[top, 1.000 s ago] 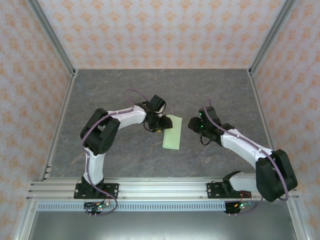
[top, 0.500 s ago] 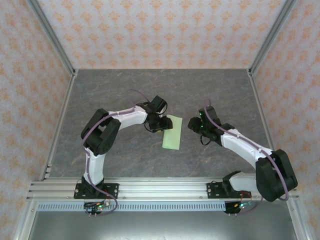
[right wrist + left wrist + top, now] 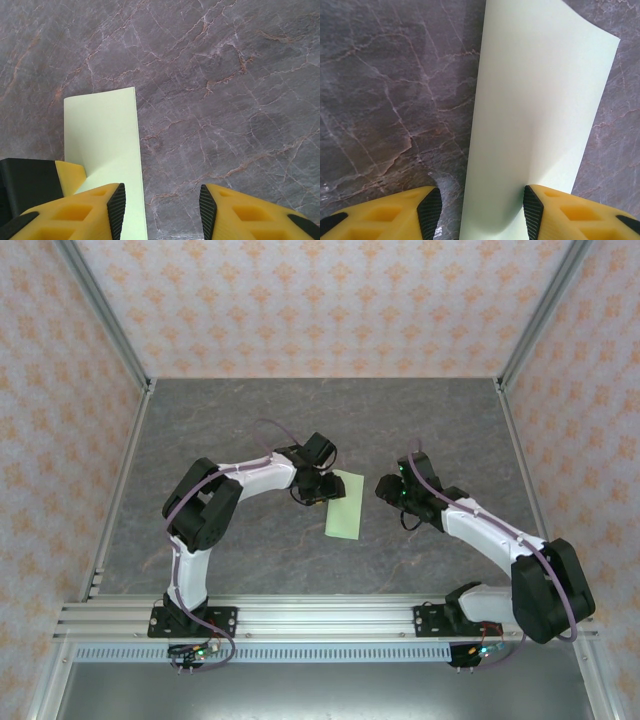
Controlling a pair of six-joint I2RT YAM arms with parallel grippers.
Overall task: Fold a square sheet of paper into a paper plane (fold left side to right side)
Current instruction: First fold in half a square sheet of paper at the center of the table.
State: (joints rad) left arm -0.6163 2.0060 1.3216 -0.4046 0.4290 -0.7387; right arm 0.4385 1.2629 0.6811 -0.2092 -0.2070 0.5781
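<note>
At mid-surface [image 3: 250,430] the folded paper [image 3: 344,505] lies with its long axis near-to-far. Up close, its top layer curls between my left end effector's [image 3: 477,212] open jaws. My right end effector [image 3: 162,212] hangs open just right of it.
</note>
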